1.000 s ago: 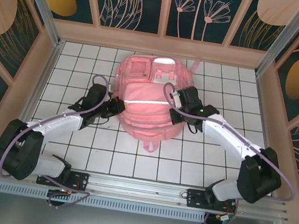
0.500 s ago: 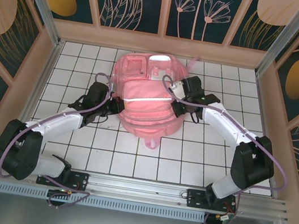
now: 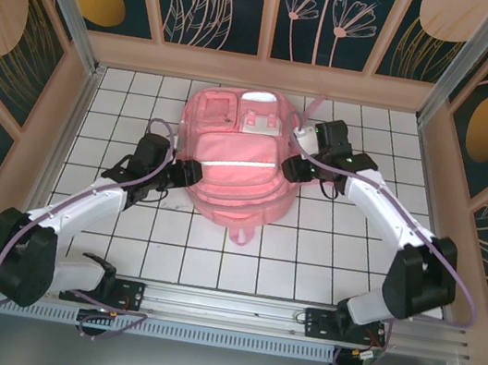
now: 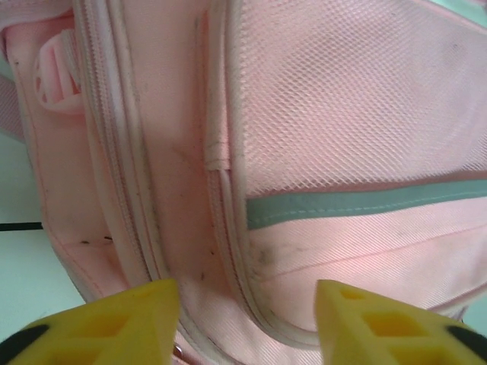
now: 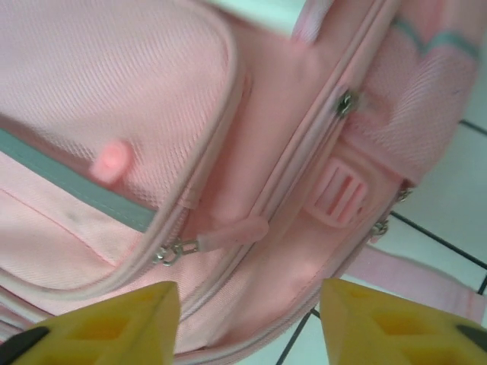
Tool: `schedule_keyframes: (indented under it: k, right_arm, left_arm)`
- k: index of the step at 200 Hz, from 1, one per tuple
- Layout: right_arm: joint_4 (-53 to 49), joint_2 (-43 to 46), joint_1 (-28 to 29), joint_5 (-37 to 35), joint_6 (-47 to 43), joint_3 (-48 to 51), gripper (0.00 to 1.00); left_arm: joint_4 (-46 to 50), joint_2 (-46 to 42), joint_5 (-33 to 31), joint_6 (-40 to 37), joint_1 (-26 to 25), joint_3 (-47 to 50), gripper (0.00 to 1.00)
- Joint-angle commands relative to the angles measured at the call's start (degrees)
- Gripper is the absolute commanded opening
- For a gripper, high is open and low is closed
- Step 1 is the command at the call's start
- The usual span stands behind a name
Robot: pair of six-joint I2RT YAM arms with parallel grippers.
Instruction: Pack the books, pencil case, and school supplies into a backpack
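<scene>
**Both grippers spread at the flanks of a zipped backpack**

The left gripper is held spread, its yellow fingertips set wide apart with nothing pinched. Close ahead of them, a zipper seam and the pale reflective strip of the backpack are seen. The right gripper is likewise spread and empty. Just ahead of it a pink zipper pull hangs from a metal slider, with a ribbed plastic buckle beside it.

From above, the left gripper is placed at the left flank of the backpack and the right gripper at its right flank. Whether either one touches the fabric cannot be told. The backpack lies flat and front-up on the white-tiled tabletop, its top toward the near edge.

The zippers that can be seen look closed, and the grippers have just let go and are backing away; in any later pull on a zipper, several things could go wrong. If the right gripper were closed slightly off line, loose fabric could be caught instead of the pull. The pull is small and rounded, so it could slip out under tension. The soft bag could also be dragged across the smooth tiles if it is not held down on the left — a tug would then move the bag rather than the slider.

The right wrist view resolves the pull, slider and buckle, which are too small to be made out from above. The top view gives what neither wrist view offers — the whole lie of the bag and how the two arms flank it.
</scene>
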State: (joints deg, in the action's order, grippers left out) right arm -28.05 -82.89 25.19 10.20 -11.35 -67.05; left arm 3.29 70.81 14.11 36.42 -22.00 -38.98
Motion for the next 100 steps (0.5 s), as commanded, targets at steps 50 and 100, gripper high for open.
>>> schedule_keyframes:
  k: [50,100]
  right_arm:
    - [15.0,15.19,-0.23,-13.71,14.22,5.44,0.95]
    - [28.36,24.12,-3.39,-33.54,19.6,15.22,0.99]
  left_arm:
    - [9.47,-6.59,-24.79,2.27,0.2,-7.76,0.81]
    - [3.01,-14.44,-53.66,0.85,0.2,-3.3,0.98]
